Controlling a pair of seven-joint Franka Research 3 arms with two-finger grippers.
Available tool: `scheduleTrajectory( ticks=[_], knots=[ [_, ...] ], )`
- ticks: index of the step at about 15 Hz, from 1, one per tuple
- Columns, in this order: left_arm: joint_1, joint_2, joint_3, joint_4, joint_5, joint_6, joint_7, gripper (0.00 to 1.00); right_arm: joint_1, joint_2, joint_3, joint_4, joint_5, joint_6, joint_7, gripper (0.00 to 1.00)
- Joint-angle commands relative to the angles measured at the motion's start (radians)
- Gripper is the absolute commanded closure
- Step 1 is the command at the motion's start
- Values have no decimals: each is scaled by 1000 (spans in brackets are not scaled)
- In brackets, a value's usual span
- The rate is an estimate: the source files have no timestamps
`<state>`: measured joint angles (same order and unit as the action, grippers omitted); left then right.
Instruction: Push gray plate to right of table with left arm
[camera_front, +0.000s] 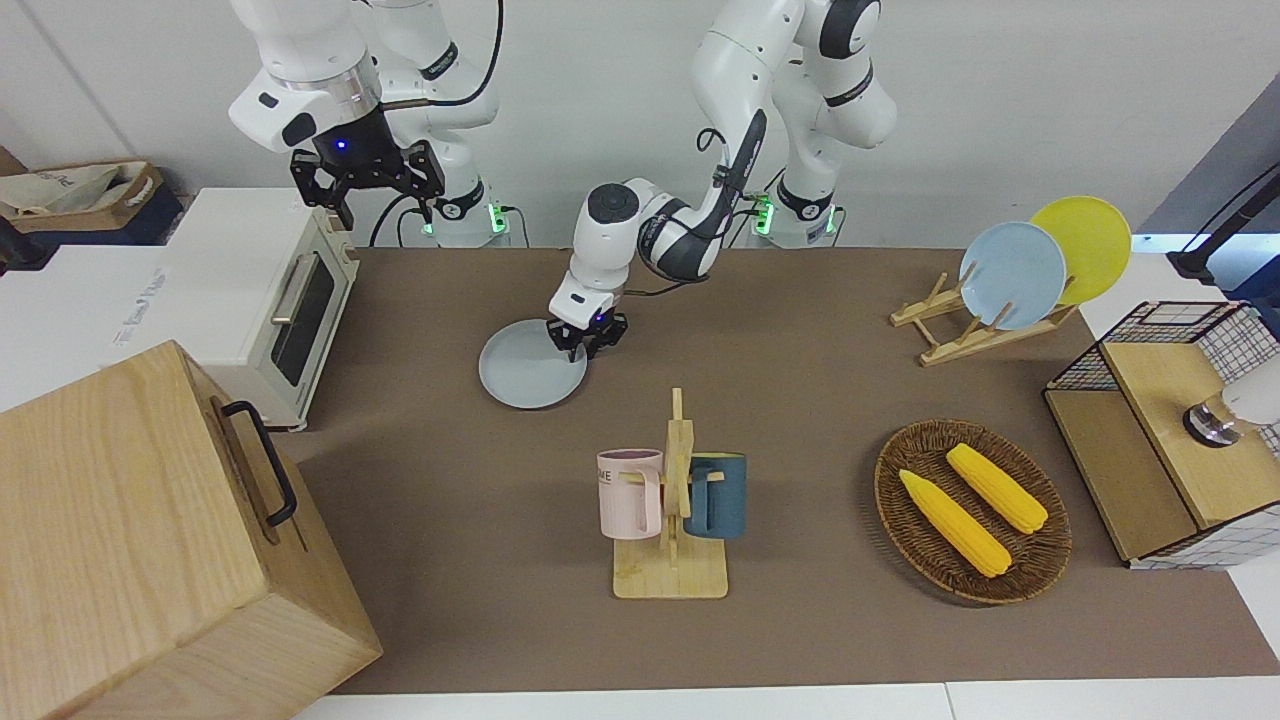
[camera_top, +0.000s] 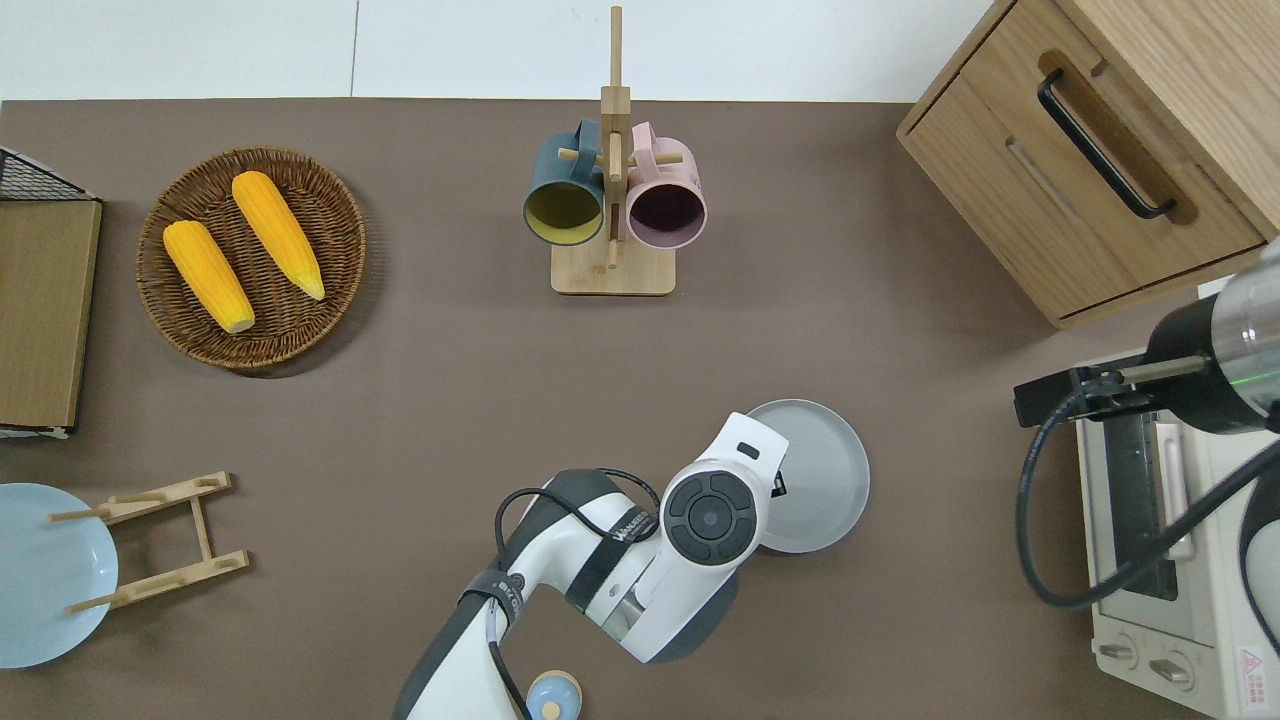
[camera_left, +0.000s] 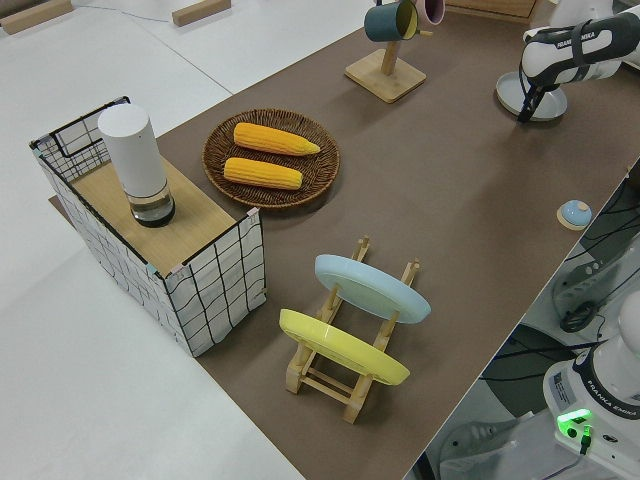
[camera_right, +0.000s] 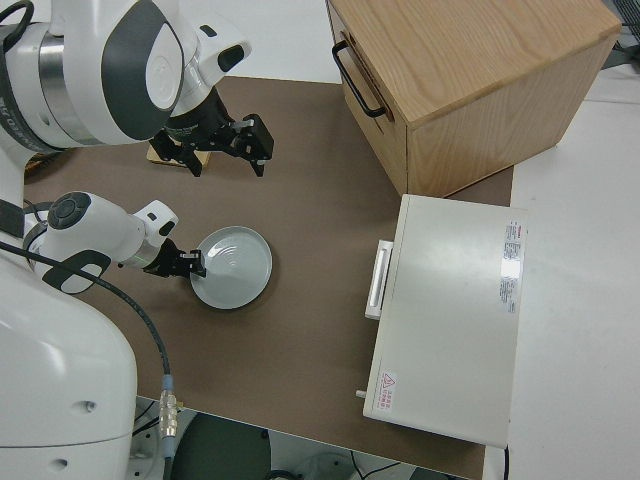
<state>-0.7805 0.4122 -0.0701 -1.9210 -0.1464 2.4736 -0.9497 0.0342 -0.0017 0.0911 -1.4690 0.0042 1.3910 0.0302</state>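
The gray plate (camera_front: 525, 368) lies flat on the brown table (camera_front: 800, 400), nearer to the robots than the mug rack. It also shows in the overhead view (camera_top: 825, 470), the left side view (camera_left: 540, 98) and the right side view (camera_right: 238, 265). My left gripper (camera_front: 584, 346) is low at the plate's rim, on the edge toward the left arm's end, and touches it (camera_right: 190, 263). In the overhead view the wrist hides most of the left gripper (camera_top: 777, 487). The right arm is parked, its gripper (camera_front: 368, 192) open and empty.
A white toaster oven (camera_front: 270, 295) and a wooden cabinet (camera_front: 150, 540) stand at the right arm's end. The mug rack (camera_front: 672, 500) holds two mugs mid-table. A basket of corn (camera_front: 970, 510), a plate rack (camera_front: 985, 320) and a wire crate (camera_front: 1170, 430) stand at the left arm's end.
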Motion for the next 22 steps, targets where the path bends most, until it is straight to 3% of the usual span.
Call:
scheduleTrajectory(
  ticks=[1, 7, 11, 22],
  knots=[
    [16, -25, 20, 20, 51, -96, 27, 227, -11, -8, 6, -1, 8, -12, -3, 17],
    [122, -139, 20, 8, 37, -280, 161, 28, -11, -8, 6, -1, 8, -12, -3, 17],
    [193, -199, 20, 7, 37, -389, 230, 15, -11, -8, 6, -1, 8, -12, -1, 17],
    [520, -401, 20, -46, 36, -582, 614, 9, -11, -8, 6, -1, 8, -12, -3, 17]
  ],
)
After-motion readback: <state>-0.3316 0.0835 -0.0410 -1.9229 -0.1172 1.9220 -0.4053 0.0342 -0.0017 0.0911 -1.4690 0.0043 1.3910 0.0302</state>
